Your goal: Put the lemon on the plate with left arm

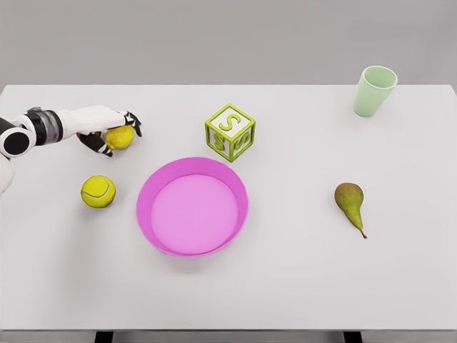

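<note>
A: Where is the lemon (120, 136)?

B: Near the table's (300, 286) left edge, wrapped in the left hand (107, 128), fingers curled around it.

A: How should the carry go?

B: Lift clear of the ball (98, 191) just below, swing right, lower over the plate (146, 214) toward the front, left of the block (230, 132), then let go gently.

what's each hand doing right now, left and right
Left hand: closed around the lemon, at the table's left side.
Right hand: not in view.
</note>
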